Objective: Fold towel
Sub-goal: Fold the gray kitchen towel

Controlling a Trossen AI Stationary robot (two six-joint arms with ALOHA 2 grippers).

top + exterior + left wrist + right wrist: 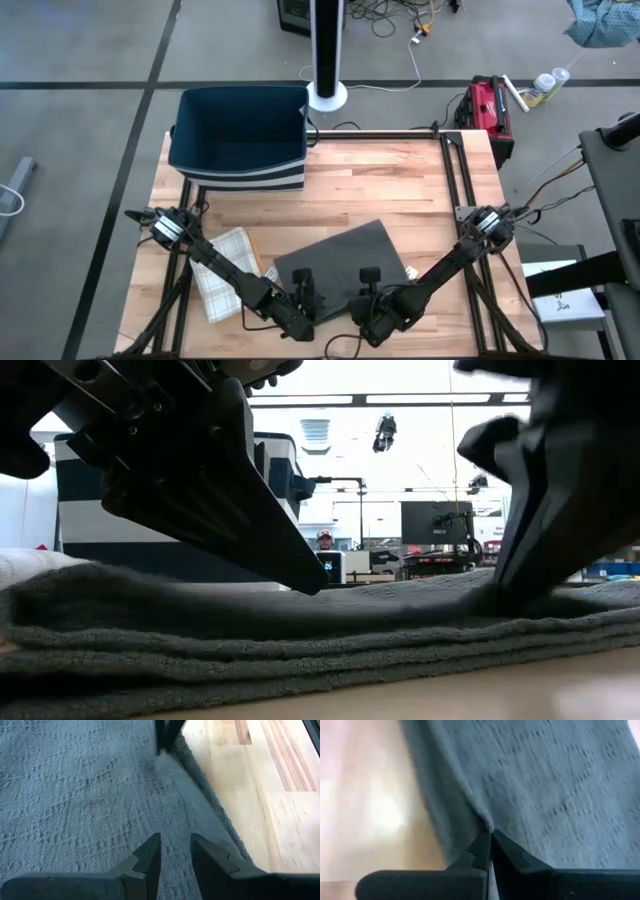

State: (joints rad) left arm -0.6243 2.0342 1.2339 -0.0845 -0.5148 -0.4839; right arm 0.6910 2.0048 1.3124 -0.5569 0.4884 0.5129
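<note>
Jaws of right gripper [491,840] together, pinched on a small tuck of the grey towel [345,268] at its near edge, close to the middle. Jaws of left gripper [176,851] apart by a narrow gap, tips down on the towel's top layer just inside its edge, nothing between them yet. Both grippers low at the towel's near side, left [303,285] and right [370,283] side by side, moderately apart.

Towel lying flat on the wooden surface [400,190], near the front centre, turned at a slight angle. Already doubled: stacked layers visible along the edge in the low view [300,650]. Second, paler checked cloth [225,270] beside it on the left; dark striped bin [240,135] at the back.

Handling, by judgement: soft, limp, light, textured weave so not slippery, not fragile. No stiffness, so sags and drapes from wherever lifted. Likely drags or peels apart if only the top layer gets caught. Best hold: near edge at both corners, all layers pinched together, both sides lifted evenly to carry the fold across.
</note>
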